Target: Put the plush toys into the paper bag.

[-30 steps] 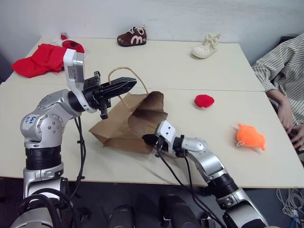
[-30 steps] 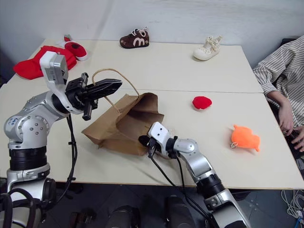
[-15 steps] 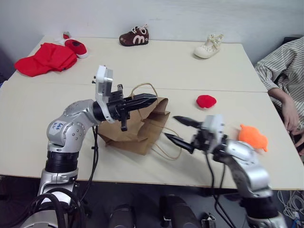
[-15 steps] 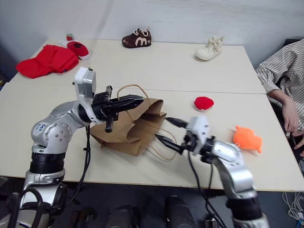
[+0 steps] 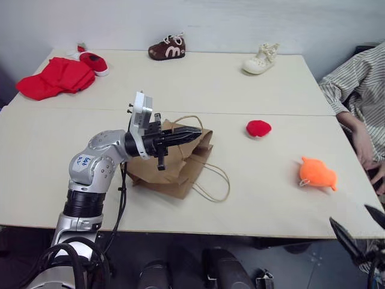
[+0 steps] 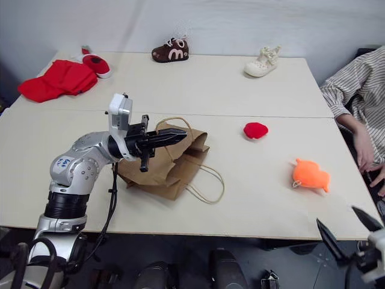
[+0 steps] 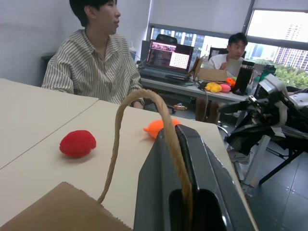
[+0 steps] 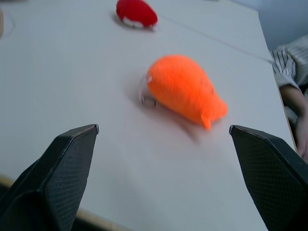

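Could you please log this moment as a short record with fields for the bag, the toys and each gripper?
paper bag: lying on the table, one cord handle pinched in the left gripper
left gripper: shut on the bag's handle
right gripper: open, past the table's near edge, facing the orange toy
orange plush toy: on the table, outside the bag
red plush toy: on the table, outside the bag

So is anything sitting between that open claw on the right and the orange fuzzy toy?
Nothing visible. The right end effector, open, faces the orange toy across bare table; the red toy lies beyond it.
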Robot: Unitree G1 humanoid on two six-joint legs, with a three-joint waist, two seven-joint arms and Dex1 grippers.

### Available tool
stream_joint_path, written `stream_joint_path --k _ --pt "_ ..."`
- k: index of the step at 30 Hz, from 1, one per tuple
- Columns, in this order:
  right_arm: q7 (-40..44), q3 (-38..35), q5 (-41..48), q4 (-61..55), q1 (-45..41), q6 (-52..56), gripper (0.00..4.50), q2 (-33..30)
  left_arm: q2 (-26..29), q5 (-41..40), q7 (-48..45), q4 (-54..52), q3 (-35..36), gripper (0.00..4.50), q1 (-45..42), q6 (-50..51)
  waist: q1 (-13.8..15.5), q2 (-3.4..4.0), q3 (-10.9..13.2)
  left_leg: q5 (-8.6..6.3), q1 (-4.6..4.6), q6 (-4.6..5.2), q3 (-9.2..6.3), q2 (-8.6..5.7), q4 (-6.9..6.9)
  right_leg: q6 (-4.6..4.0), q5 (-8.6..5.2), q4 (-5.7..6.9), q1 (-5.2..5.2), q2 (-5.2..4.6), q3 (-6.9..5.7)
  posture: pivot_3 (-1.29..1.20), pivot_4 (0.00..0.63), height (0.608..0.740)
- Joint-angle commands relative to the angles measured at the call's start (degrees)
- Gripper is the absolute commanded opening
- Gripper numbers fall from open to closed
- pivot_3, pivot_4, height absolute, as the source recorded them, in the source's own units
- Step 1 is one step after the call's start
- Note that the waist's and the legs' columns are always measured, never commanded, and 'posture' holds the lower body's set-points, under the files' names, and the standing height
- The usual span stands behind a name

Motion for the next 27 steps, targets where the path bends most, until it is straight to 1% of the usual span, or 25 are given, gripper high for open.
stream_joint_path --k 1,5,7,11,12,14,18,19,22,23,25,26,27 --pt "-2.73 2.12 -1.11 -2.1 -2.71 1.88 4.45 -3.19 0.46 -0.31 -0.03 -1.41 0.84 0.0 -0.51 0.0 -0.4 0.0 0.0 0.01 0.0 -0.01 0.0 0.0 0.0 0.0 0.0 0.01 0.0 0.0 0.0 0.0 0.15 0.74" --pt "-7.12 5.5 -3.2 -0.83 -11.06 12.09 4.45 -11.04 0.63 -0.56 0.36 -2.08 0.98 0.0 -0.61 0.59 -0.64 0.05 0.01 0.03 0.1 0.01 -0.03 -0.02 0.04 0.0 0.0 0.03 -0.04 -0.02 0.02 0.0 0.15 0.74" --pt "-8.61 8.12 -5.79 2.4 -16.85 15.97 4.45 -15.83 0.83 -0.73 0.62 -2.62 1.22 0.0 -0.59 0.94 -0.35 0.06 0.02 0.09 0.04 -0.01 -0.14 -0.02 0.05 -0.01 0.0 0.04 -0.17 0.0 -0.02 0.0 0.15 0.74" --pt "-7.6 14.76 -9.97 9.92 -24.96 19.9 4.45 -22.78 1.46 -1.03 1.04 -3.96 1.65 0.0 -0.42 1.65 0.6 0.07 0.03 0.11 -0.03 -0.02 -0.14 -0.02 0.02 -0.03 -0.01 0.0 -0.26 0.03 -0.01 0.0 0.15 0.74" --pt "-7.11 16.08 -9.75 11.66 -26.72 21.75 4.28 -23.64 1.95 -1.69 0.85 -4.62 1.9 0.0 -0.29 2.51 0.84 0.08 0.04 0.11 -0.04 -0.02 -0.15 -0.02 0.02 -0.04 -0.02 0.0 -0.26 0.04 -0.02 0.0 0.15 0.74" --pt "-6.7 18.64 -10.76 16.33 -31.1 21.87 3.92 -25.04 2.85 -2.41 0.92 -5.8 2.47 0.0 0.0 3.55 0.84 0.08 0.04 0.12 -0.08 -0.01 -0.18 -0.02 0.02 -0.04 -0.02 -0.03 -0.27 0.03 -0.05 0.0 0.15 0.74" --pt "-4.92 22.38 -12.49 23.56 -36.35 22.21 2.66 -27.56 4.2 -2.61 1.23 -7.31 2.87 0.0 0.46 4.44 0.71 0.08 0.04 0.14 -0.06 0.05 -0.13 -0.06 0.08 0.03 0.02 -0.04 -0.22 -0.03 -0.02 0.0 0.15 0.74" --pt "-4.53 22.84 -12.66 24.58 -37.17 20.95 2.27 -27.68 4.59 -2.62 1.11 -7.42 3.09 0.0 0.53 4.45 0.71 0.08 0.04 0.14 -0.05 0.05 -0.13 -0.05 0.08 0.04 0.03 -0.04 -0.2 -0.03 -0.02 0.0 0.15 0.74" --pt "-2.01 23.66 -12.08 25.96 -39.1 17.54 1.33 -27.88 5.56 -2.99 0.85 -7.28 3.89 0.0 0.48 4.75 0.71 0.07 0.04 0.14 -0.04 0.05 -0.14 -0.05 0.09 0.05 0.03 -0.03 -0.19 -0.01 -0.03 0.0 0.15 0.74" --pt "-0.77 23.96 -11.75 25.98 -39.72 16.25 0.98 -28.04 5.69 -3.14 0.82 -7.08 4.17 0.0 0.31 4.91 0.7 0.06 0.04 0.14 -0.04 0.05 -0.14 -0.05 0.1 0.05 0.03 -0.03 -0.19 -0.01 -0.03 0.0 0.15 0.74" --pt "5.75 24.64 -6.28 21.01 -40.83 15.57 0.48 -27.65 5.98 -3.84 0.58 -6.43 4.79 0.0 -0.33 5.57 0.45 0.06 0.04 0.14 -0.04 0.05 -0.11 -0.04 0.09 0.06 0.04 -0.03 -0.19 -0.01 -0.02 0.0 0.15 0.74" --pt "8.73 25.37 -3.22 17.17 -41.43 15.78 0.34 -27.28 6.12 -4.01 0.39 -6.02 4.94 0.0 -0.67 5.76 0.32 0.08 0.05 0.14 -0.03 0.04 -0.1 -0.03 0.08 0.07 0.04 -0.02 -0.2 0.0 -0.01 0.0 0.15 0.74" --pt "10.75 26.76 0.26 12.24 -42.31 18.14 0.28 -26.97 6.24 -4.7 0.11 -5.58 5.13 0.0 -1.04 6.58 0.16 0.18 0.12 0.15 -0.03 0.01 -0.1 0.0 0.08 0.07 0.04 0.0 -0.21 0.04 -0.01 0.0 0.15 0.74"
